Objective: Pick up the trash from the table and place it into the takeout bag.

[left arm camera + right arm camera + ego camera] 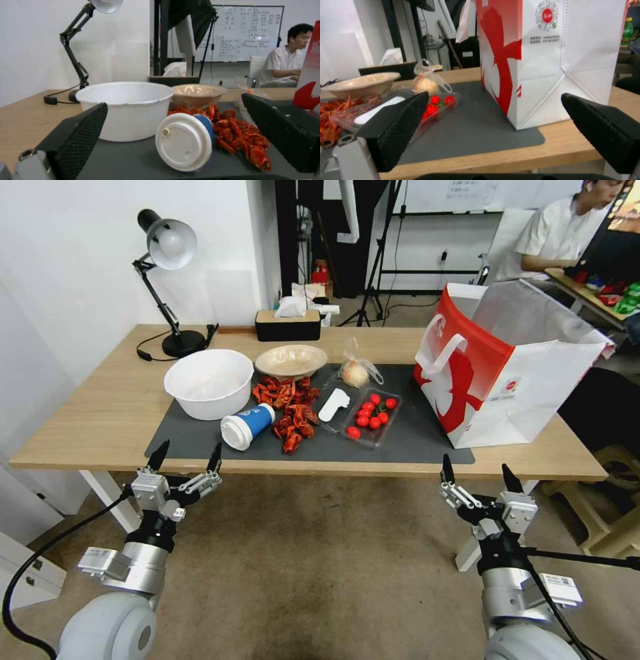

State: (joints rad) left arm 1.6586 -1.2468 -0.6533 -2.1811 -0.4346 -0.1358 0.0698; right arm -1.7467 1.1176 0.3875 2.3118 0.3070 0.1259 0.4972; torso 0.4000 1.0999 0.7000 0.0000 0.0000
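Left gripper [186, 457] and right gripper [478, 474] hover before the table [93, 420] edge, fingers spread wide, empty.

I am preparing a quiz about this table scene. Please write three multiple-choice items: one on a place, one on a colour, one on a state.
1. Where does the takeout bag stand on the table?
A. on the robot's right end
B. beside the lamp
C. in the middle of the mat

2. What colour is the large bowl near the blue-white cup?
A. red
B. white
C. black

3. How are both claws, left claw and right claw?
A. shut on a cup
B. inside the bag
C. open, before the table edge

Answers: 1 A, the bag stands at the right end. 2 B, its walls are white. 3 C, their fingers are spread, holding nothing.
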